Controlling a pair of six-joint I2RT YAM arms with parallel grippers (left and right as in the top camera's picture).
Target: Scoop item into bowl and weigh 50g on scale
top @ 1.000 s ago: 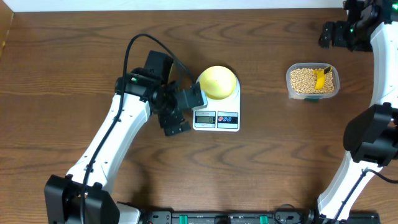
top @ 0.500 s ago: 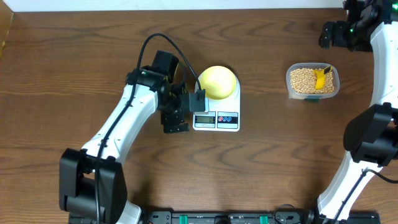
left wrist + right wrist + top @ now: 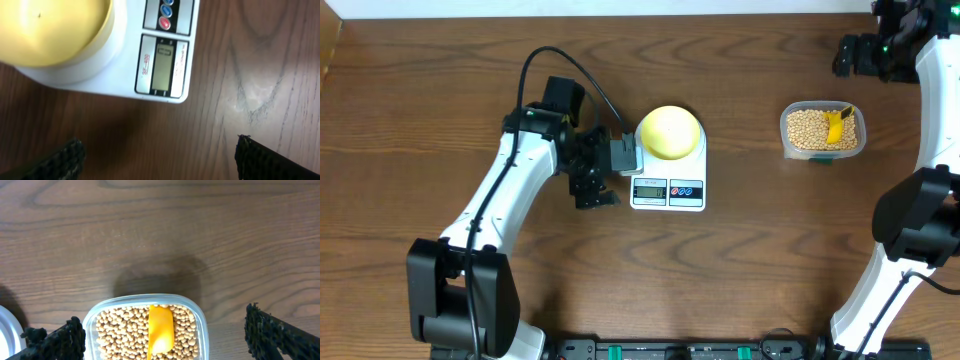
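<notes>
A brown wooden desk [image 3: 440,80] carries the scale [image 3: 667,190], with the bowl [image 3: 669,131] on its rear half. Well right of the scale, beans [image 3: 807,128] fill a clear container [image 3: 788,140], with a yellow scoop [image 3: 836,127] lying in them. Beans could spill on that long carry. The left jaws, wide apart and empty, hang just left of the scale, where a bump would upset the reading. The right jaws, equally wide and empty, hover far right of the scale.

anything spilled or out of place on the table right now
Nothing stands out. The bowl sits on the scale, with neither hanging off anything. The soybeans are all inside the clear container with the yellow scoop lying on them. No stray beans show on the table.
</notes>
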